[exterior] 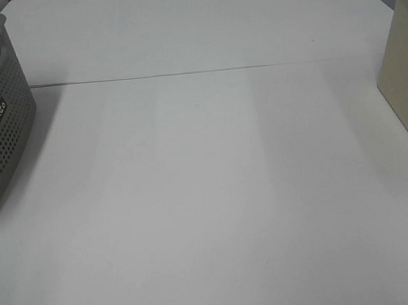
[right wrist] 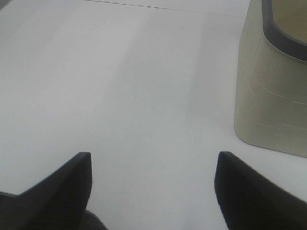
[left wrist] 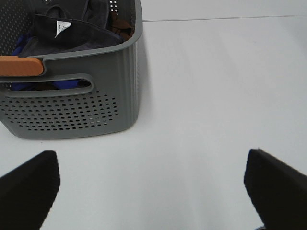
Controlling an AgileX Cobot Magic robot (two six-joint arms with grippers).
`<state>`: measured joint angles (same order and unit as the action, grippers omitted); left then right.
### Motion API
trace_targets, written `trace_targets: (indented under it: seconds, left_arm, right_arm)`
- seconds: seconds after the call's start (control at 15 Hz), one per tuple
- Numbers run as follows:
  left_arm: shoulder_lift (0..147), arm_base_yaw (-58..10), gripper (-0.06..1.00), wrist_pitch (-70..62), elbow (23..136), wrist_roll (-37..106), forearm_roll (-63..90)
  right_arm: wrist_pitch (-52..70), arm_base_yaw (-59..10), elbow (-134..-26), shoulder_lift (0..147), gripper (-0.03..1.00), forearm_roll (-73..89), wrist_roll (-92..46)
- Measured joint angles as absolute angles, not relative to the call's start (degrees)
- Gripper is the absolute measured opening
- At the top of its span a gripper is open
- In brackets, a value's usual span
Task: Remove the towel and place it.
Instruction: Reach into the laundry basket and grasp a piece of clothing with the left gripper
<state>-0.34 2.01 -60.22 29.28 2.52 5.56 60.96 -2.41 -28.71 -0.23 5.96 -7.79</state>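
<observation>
The towel (left wrist: pixel 86 39) lies in the grey basket (left wrist: pixel 72 108) ahead of the left fingers (left wrist: pixel 29 184), spread and empty. The right fingers (right wrist: pixel 62 187), also spread, hold nothing over the surface (right wrist: pixel 144 96) near a beige bin (right wrist: pixel 268 91). Lifting out and placing both remain.

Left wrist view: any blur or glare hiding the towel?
Left wrist: no glare; towel dark but readable inside the grey basket, left gripper sharp. Right wrist: beige bin slightly soft. Exterior high: flat even light, faint bands on the table.

Dark towel (left wrist: pixel 79 42) inside grey perforated basket (left wrist: pixel 62 110), left end effector (left wrist: pixel 151 160) wide-spread over white table (left wrist: pixel 206 86).
</observation>
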Motion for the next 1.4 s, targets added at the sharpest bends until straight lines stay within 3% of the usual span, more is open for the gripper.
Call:
trace_targets:
  seconds: [0.8,1.0,1.4]
  left_arm:
    - [2.3,2.0,0.99,-62.1,31.3,2.6,5.3]
    - [13.1,2.0,0.99,-65.0,39.3,9.5,4.1]
    - [46.7,2.0,0.99,-68.0,58.8,36.4,-11.2]
  right_arm:
    - [61.0,-2.4,-28.7,-0.2,0.7,6.0,-7.8]
    - [61.0,-2.4,-28.7,-0.2,0.7,6.0,-7.8]
    - [61.0,-2.4,-28.7,-0.2,0.7,6.0,-7.8]
